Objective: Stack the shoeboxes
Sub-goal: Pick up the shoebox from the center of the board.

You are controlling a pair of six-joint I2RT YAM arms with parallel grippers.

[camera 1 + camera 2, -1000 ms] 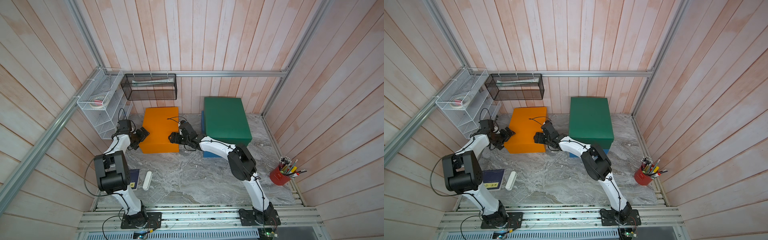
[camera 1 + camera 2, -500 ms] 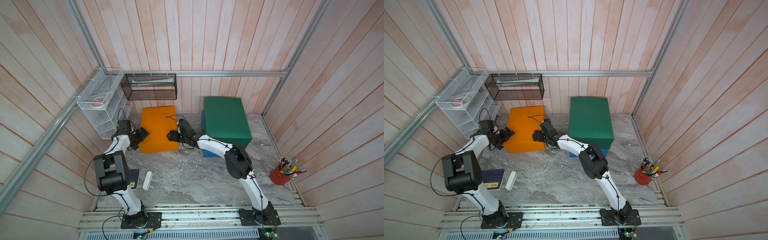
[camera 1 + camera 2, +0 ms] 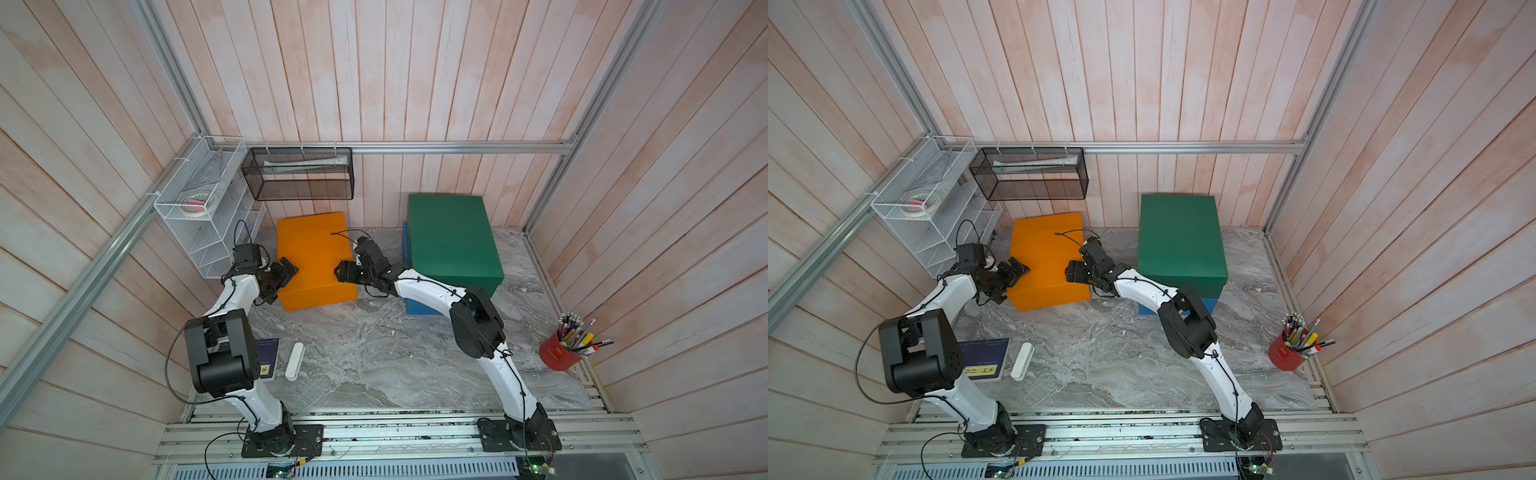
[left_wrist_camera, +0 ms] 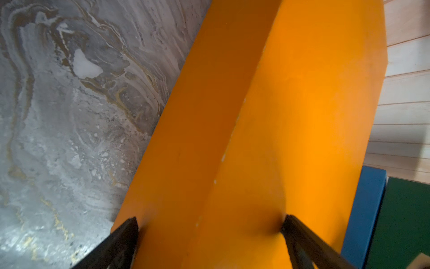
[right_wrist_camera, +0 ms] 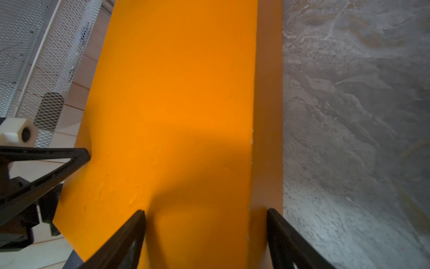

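A: Left wrist view first. Anything gripped?

B: No clamp. Shows the left gripper (image 4: 208, 223) with jaws spread wide, straddling a long top edge of the orange shoebox (image 4: 290, 116), one fingertip (image 4: 292, 226) on the lid, the other on the side wall. Right wrist view, much the same: right gripper (image 5: 206, 213) with jaws well apart, tips against lid and side on the opposite flank.

A: Whereabouts of the box?

B: Sits on the marble tabletop (image 3: 374, 353) near the back wall (image 3: 415, 83), close to the dark green shoebox (image 3: 453, 237) already stacked on the blue shoebox (image 3: 419, 306). Cannot tell whether flat or slightly tipped.

A: Handling?

B: Probably light, hollow cardboard; smooth faces, so likely slippery; walls apt to bow under hard pressure. Looks too wide for either jaw span. Best squeezed between both grippers, low on opposite long sides, evenly, to keep the lid from lifting off.
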